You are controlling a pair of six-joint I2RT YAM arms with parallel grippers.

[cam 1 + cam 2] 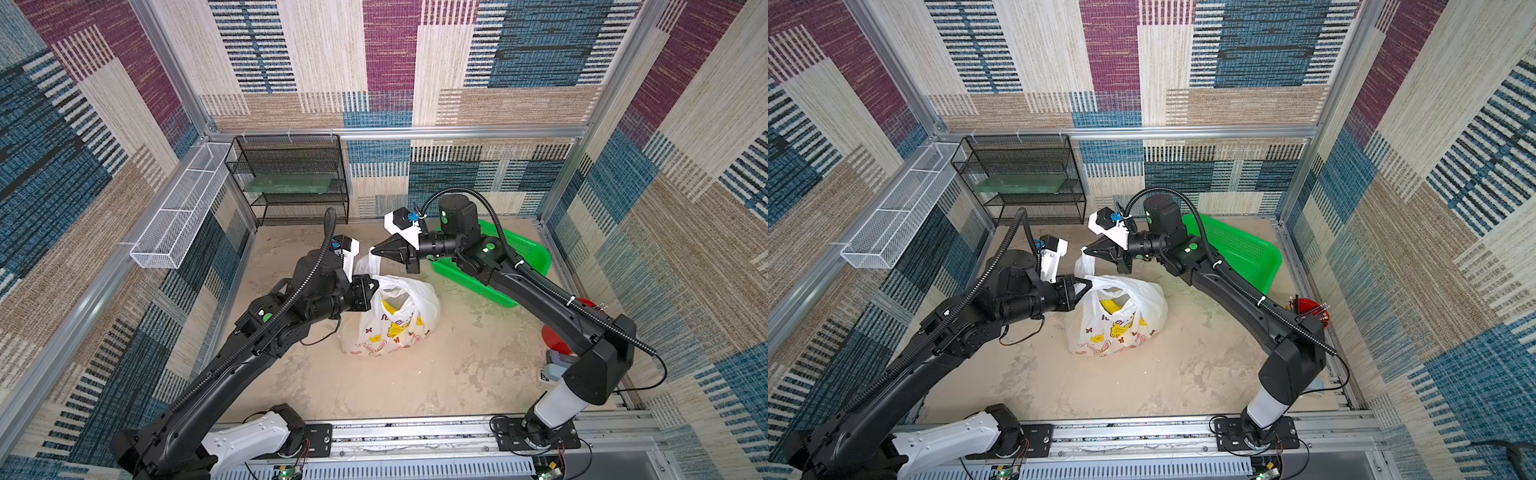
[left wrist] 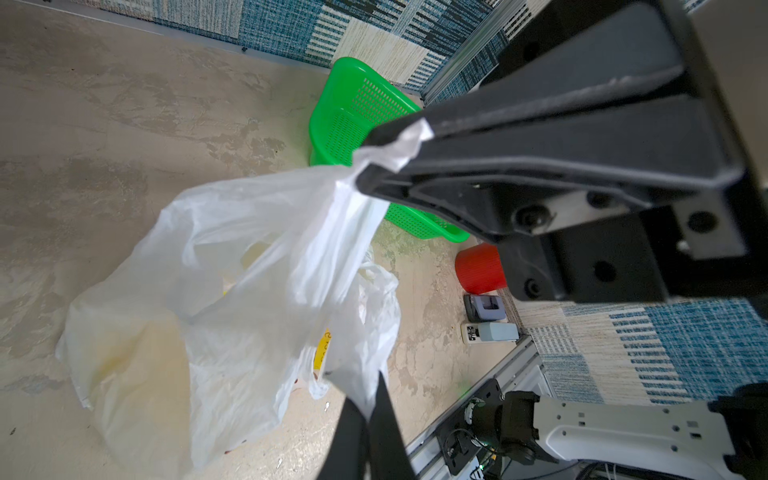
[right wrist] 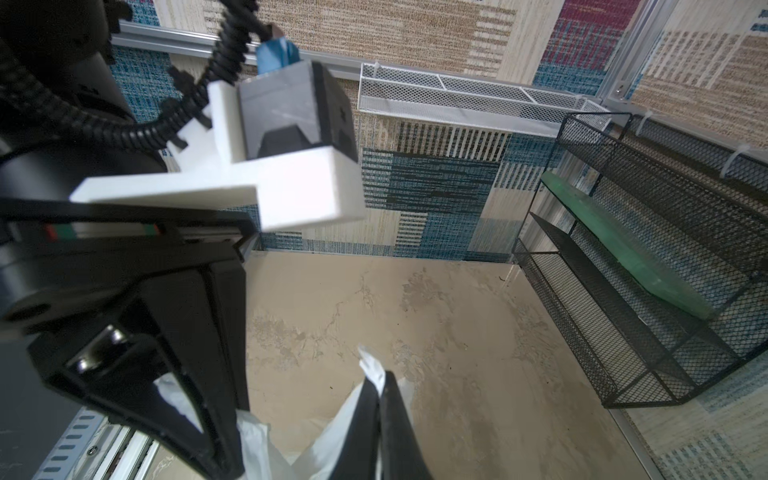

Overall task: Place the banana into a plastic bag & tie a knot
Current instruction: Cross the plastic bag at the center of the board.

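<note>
Plastic bag [image 1: 395,320] (one), left hand [image 1: 376,284], right hand [image 1: 372,251].

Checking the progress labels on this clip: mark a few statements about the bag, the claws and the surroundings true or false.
1. The left claw and right claw are both shut on the plastic bag. True.
2. The knot is already tied. False: the two handles are held apart, untied.
3. The bag lies inside the green basket. False: it sits on the table, apart from the basket.
4. A green board lies on a shelf of the black mesh rack. True.
</note>
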